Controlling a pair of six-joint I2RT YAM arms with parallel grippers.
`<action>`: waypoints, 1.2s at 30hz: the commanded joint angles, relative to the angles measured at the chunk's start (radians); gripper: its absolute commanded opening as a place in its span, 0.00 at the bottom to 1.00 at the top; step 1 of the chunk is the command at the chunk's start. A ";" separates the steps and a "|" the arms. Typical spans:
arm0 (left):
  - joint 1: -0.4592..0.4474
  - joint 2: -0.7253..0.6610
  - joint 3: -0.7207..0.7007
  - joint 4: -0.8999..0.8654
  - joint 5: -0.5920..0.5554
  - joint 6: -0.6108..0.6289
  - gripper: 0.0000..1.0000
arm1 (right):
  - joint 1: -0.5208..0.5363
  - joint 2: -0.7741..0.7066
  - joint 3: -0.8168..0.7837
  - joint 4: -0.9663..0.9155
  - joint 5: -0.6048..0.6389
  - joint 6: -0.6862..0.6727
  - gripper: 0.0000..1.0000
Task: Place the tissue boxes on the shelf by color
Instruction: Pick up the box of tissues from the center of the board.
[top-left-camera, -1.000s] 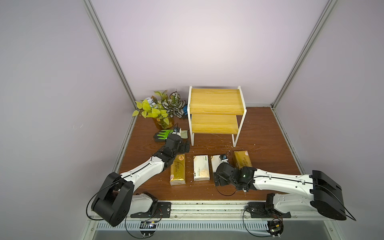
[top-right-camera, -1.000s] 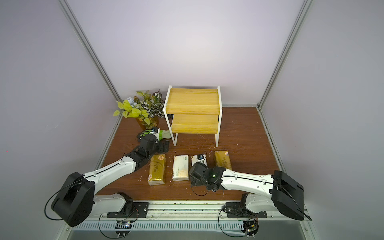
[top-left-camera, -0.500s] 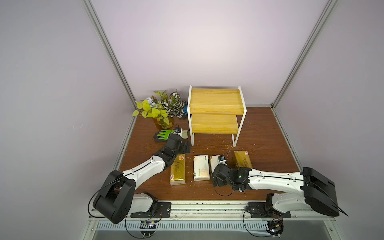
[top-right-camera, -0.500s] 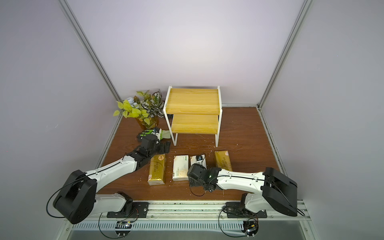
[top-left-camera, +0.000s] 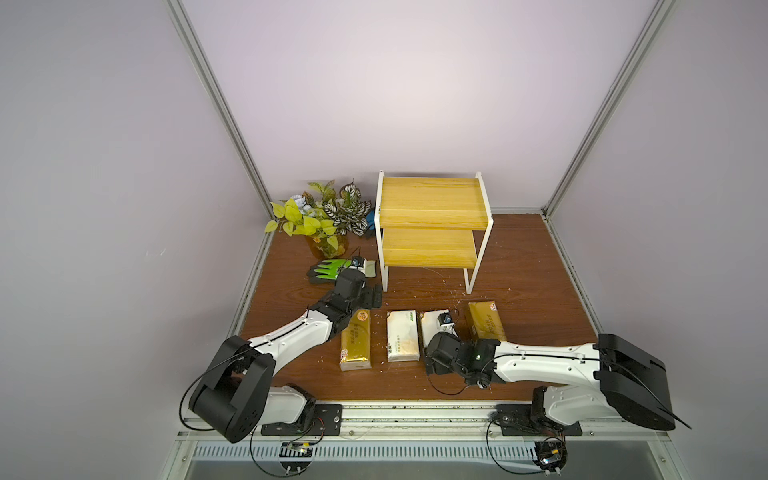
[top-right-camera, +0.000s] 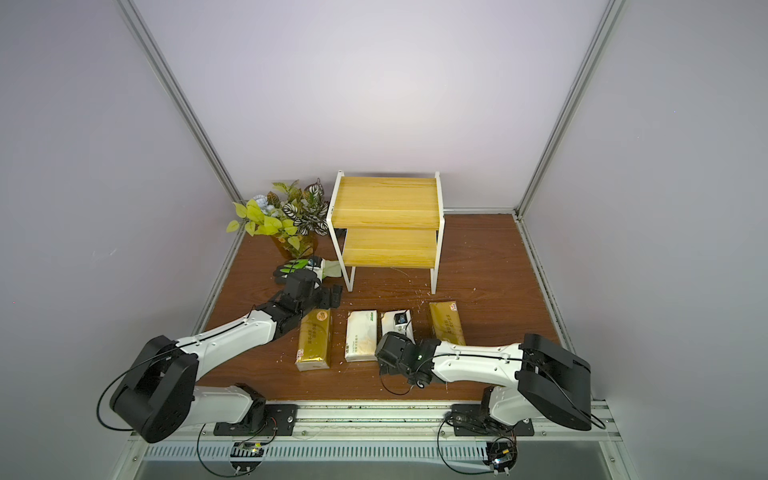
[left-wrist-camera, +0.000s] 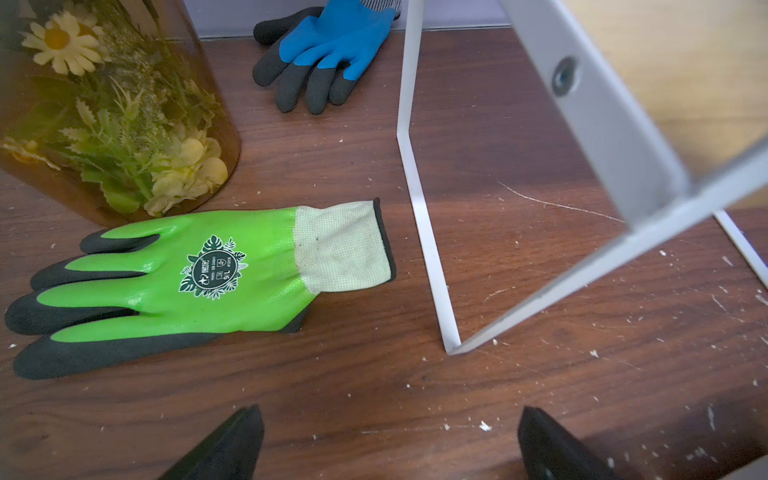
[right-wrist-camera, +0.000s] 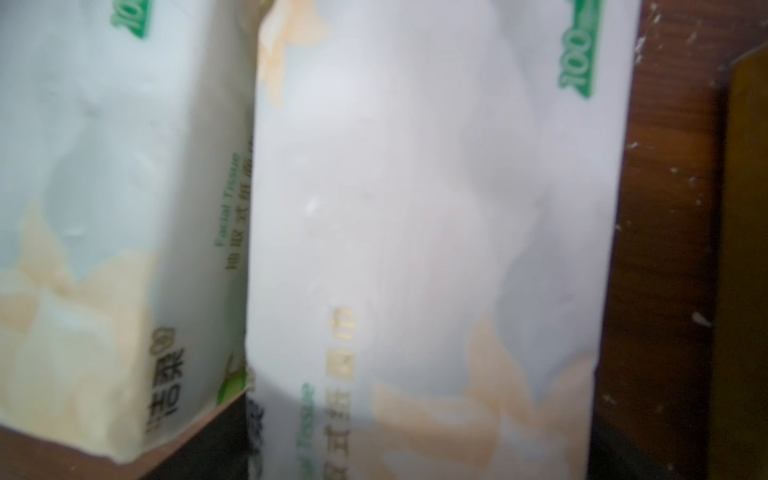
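Tissue boxes (top-left-camera: 401, 340) sit in a row on the bench (top-left-camera: 528, 266) before the shelf (top-left-camera: 430, 203), soft and slick, probably light. Right tool (top-left-camera: 435, 350) grips a white box (right-wrist-camera: 415, 208) across its short width. Left tool (left-wrist-camera: 388, 419) is open, empty.

I'm seeing the shiny gold soft tissue pack (top-left-camera: 355, 345) carrying a round orange mark, the white soft tissue pack (top-left-camera: 402, 343) showing pale orange print with green lettering, and the light-yellow wooden shelf (top-left-camera: 432, 203) wearing a white frame.
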 joint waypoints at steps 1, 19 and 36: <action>-0.014 0.010 0.033 -0.012 0.007 0.009 1.00 | 0.002 0.011 -0.040 -0.094 0.027 0.049 0.99; -0.016 0.038 0.042 -0.005 0.010 0.011 0.99 | 0.008 0.032 0.026 -0.218 0.120 0.109 0.72; -0.016 0.039 0.034 -0.005 -0.019 0.011 1.00 | -0.017 -0.135 0.251 -0.285 0.363 -0.037 0.71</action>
